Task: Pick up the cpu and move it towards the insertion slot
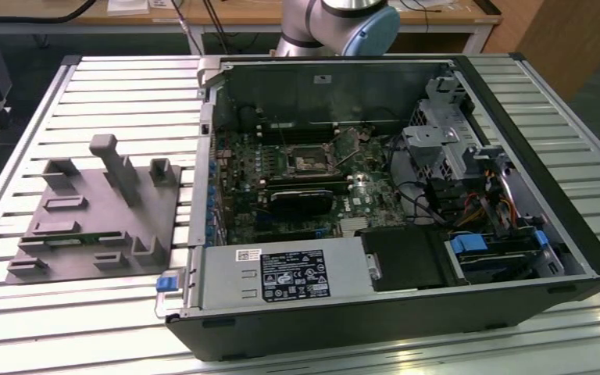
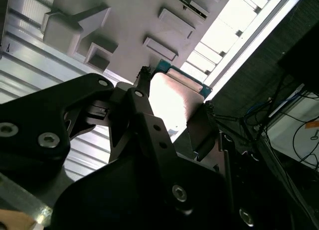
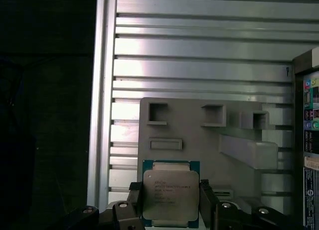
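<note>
In both wrist views my gripper (image 3: 170,210) is shut on the cpu (image 3: 170,192), a flat square chip with a silver top and a green rim. One black finger (image 3: 133,202) presses on each side of it. The second wrist view shows the cpu (image 2: 172,95) glaring bright between the fingers (image 2: 142,103), with the gripper (image 2: 172,115) closed around it. The chip hangs over the near edge of the grey fixture (image 3: 199,135), with the fixture behind it. In the exterior view, the insertion slot (image 1: 308,162) is the square socket on the motherboard inside the open computer case (image 1: 383,312).
The grey fixture (image 1: 91,211) with upright posts and pockets lies on the slatted metal table (image 1: 123,86), at the exterior view's left of the case. The arm's base (image 1: 342,27) stands behind the case. Drive cages and cables (image 1: 467,172) crowd the case's right side.
</note>
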